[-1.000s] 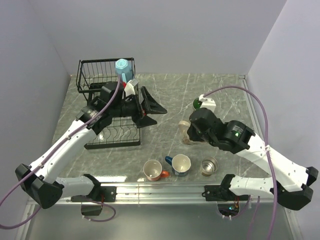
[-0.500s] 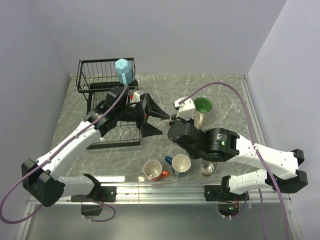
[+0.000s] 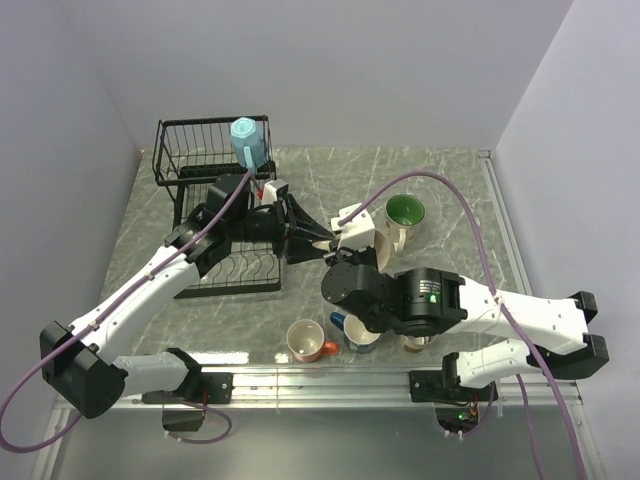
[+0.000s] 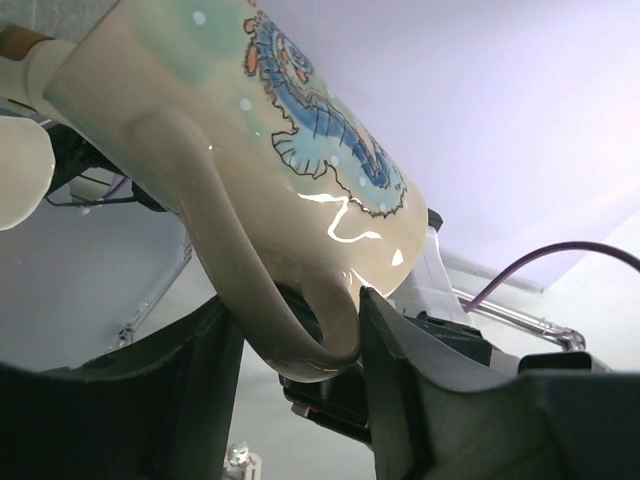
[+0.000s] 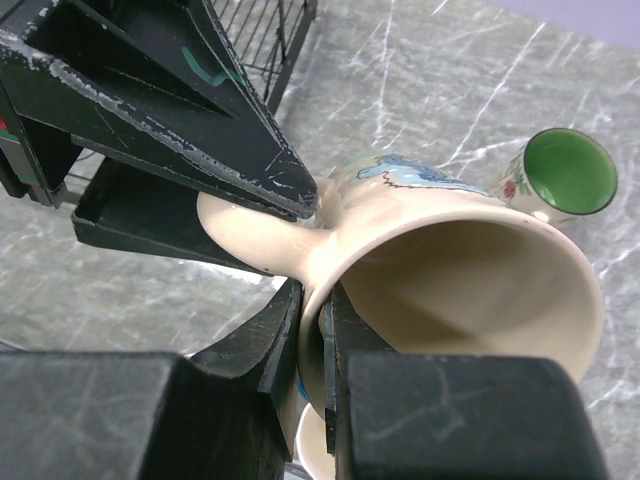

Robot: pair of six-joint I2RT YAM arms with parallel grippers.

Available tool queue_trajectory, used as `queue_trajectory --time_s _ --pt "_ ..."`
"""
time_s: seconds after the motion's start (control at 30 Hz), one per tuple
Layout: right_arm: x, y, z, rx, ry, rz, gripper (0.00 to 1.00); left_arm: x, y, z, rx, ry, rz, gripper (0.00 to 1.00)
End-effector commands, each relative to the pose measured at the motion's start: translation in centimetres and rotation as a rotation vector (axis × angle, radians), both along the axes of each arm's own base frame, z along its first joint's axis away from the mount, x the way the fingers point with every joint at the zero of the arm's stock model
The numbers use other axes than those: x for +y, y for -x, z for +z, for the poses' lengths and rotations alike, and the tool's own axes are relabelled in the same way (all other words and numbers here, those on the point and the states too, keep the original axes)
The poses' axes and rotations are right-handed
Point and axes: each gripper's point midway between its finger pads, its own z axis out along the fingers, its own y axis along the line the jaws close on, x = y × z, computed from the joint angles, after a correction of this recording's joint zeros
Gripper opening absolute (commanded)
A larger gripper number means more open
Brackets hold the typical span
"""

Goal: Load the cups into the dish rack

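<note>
My right tool [image 5: 316, 300] is clamped on the glossy cream mug's [image 5: 450, 260] thin rim, holding it mid-air to the right of the black wire rack [image 3: 200, 140]. Left tool [image 4: 297, 325] straddles its curved handle, and I can't tell if it's actually gripping.

Left wrist view. A cream glazed ceramic mug [image 4: 300, 150] fills the upper left, tilted, its body slanting down from far left to right. On its side is a blue seahorse picture [image 4: 320, 120] with an orange-red head and pale dots around it. Highlights show on the glaze.

The mug's loop handle [image 4: 250, 270] hangs down between the black fingers [image 4: 420, 380] of the left gripper [image 4: 298, 310], one finger on each side. The right finger's inner edge meets the handle's lower bend. Contact on the left side cannot be told.

Dark machine parts [image 4: 330, 400] sit behind the handle, blurred. A white rounded object [image 4: 20, 180] is at the left edge. A purple cable [image 4: 540, 260] arcs at right, against a pale lilac wall [image 4: 500, 100].
</note>
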Motion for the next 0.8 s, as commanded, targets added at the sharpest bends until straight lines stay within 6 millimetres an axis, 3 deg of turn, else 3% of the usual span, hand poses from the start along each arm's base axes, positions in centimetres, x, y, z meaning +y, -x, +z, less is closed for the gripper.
queue_trajectory --time_s 0.0,0.13,0.2,0.37,0.6,0.63,0.67,0.7,0.77 --pt "0.2 -0.9 4.9 -0.111 -0.173 -0.087 0.0 -0.1 -0.2 0.4 0.018 0.001 0.005 0.47" --pt "0.4 -0.7 5.0 -0.129 -0.165 -0.089 0.0 -0.2 -0.1 0.5 0.024 0.011 0.002 0.2" --pt "0.7 -0.6 4.8 -0.13 -0.162 -0.088 0.0 -0.1 -0.1 0.7 0.017 0.012 0.0 0.01" --pt "1.2 -0.4 4.6 -0.141 -0.147 -0.102 0.0 0.2 -0.2 0.6 -0.011 -0.031 0.017 0.0" --pt "-0.4 -0.4 4.1 -0.166 -0.12 -0.183 0.0 1.3 -0.3 0.5 0.026 0.015 0.066 0.0" --pt "-0.4 -0.4 4.1 -0.167 -0.122 -0.184 0.0 1.3 -0.2 0.9 0.031 0.043 0.066 0.0" --pt "-0.4 -0.4 4.0 -0.172 -0.113 -0.185 0.0 1.3 0.1 2.5 0.024 0.108 0.059 0.0" --pt "-0.3 -0.3 4.2 -0.178 -0.115 -0.184 0.0 1.4 0.1 2.1 0.049 0.121 0.06 0.0" --pt "-0.2 -0.3 4.5 -0.208 -0.101 -0.209 0.0 1.5 0.4 3.6 0.053 0.181 0.064 0.0"
